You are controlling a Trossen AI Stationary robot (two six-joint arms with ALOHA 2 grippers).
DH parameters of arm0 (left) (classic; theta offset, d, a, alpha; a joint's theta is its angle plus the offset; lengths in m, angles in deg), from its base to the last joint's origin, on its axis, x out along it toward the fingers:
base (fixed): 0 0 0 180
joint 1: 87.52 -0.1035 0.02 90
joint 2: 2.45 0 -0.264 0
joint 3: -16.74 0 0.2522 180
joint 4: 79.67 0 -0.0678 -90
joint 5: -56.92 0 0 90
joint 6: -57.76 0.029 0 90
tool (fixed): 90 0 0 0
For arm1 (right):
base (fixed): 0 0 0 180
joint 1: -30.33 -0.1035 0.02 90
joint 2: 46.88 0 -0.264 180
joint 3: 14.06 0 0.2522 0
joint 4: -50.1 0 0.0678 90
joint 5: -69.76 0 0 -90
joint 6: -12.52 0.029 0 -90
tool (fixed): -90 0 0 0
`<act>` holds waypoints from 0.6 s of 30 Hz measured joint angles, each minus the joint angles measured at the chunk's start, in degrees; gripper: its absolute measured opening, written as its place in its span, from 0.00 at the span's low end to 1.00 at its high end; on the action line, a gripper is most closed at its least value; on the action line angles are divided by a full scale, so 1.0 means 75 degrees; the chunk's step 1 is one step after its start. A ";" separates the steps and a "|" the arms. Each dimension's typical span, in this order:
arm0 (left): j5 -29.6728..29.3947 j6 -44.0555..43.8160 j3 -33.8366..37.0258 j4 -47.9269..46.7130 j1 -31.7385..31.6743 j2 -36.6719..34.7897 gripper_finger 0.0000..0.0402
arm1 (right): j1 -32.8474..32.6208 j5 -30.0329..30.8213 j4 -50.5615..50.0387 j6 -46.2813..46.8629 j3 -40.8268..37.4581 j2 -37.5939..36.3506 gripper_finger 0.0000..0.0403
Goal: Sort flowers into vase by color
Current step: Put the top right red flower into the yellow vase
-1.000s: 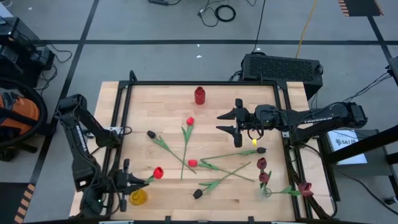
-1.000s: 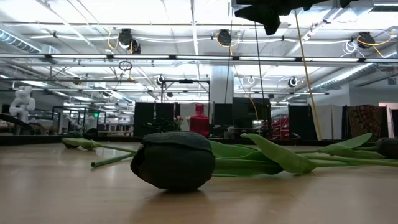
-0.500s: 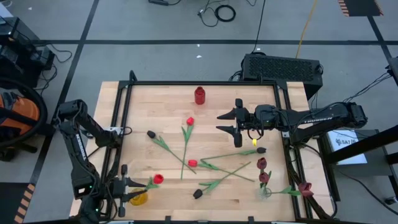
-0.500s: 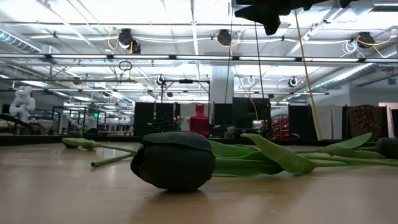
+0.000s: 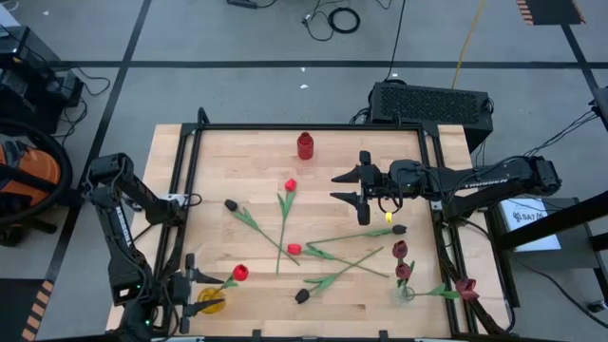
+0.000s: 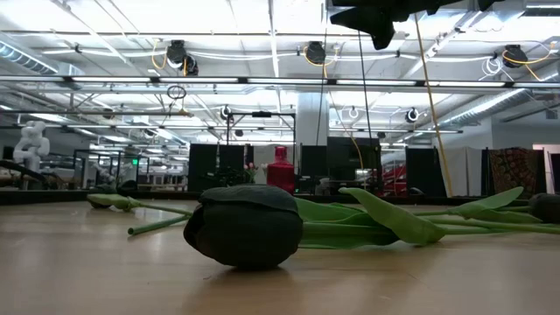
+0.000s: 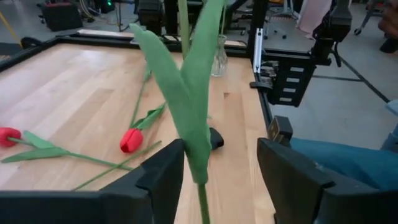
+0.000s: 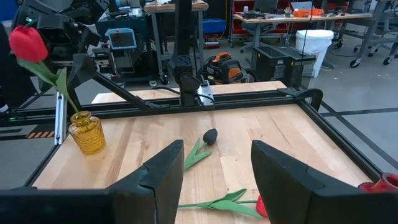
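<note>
A red tulip (image 5: pixel 239 274) leans out of the yellow vase (image 5: pixel 211 302) at the near left corner, its stem foot in the vase's mouth; the right wrist view shows its head (image 8: pixel 28 42) above the vase (image 8: pixel 87 132). My left gripper (image 5: pixel 197 285) is open, its fingers on either side of the tulip's stem and leaf (image 7: pixel 186 93). My right gripper (image 5: pixel 334 186) hangs open and holds nothing above the table's far right part. Red tulips (image 5: pixel 290 185) (image 5: pixel 294 249) and black ones (image 5: pixel 231 204) (image 5: pixel 302 296) (image 5: pixel 399 229) lie flat on the wood. My left gripper has its fingers (image 7: pixel 165 177) spread apart, level, on either side of the standing tulip's stem. The leaf (image 7: pixel 198 163) passes close by one finger; whether it touches that finger, I cannot tell.
A red vase (image 5: pixel 305 145) stands at the far middle. A clear vase (image 5: pixel 406 293) at the near right holds maroon tulips (image 5: pixel 400 252); another maroon tulip (image 5: pixel 465 288) leans out of it over the right frame edge. A black frame (image 5: pixel 285 126) rims the table. A black tulip head (image 6: pixel 243 225) fills the low view.
My left gripper has carried the red tulip toward the table's near edge and a little down, over the yellow vase, and has then opened. The tulip's head has gone nearward with it, and the tulip now leans in the vase.
</note>
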 joint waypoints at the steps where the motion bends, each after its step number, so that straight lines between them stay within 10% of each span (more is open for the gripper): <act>1: 0.0008 -0.0005 0.0003 0.0000 -0.0003 0.0000 0.50 | -0.0002 0.0000 0.0000 0.0000 0.0000 0.0000 0.45; 18: 0.0528 0.0014 0.0003 -0.0029 -0.0099 0.0000 0.05 | 0.0000 -0.0012 0.0003 0.0000 0.0000 0.0000 0.45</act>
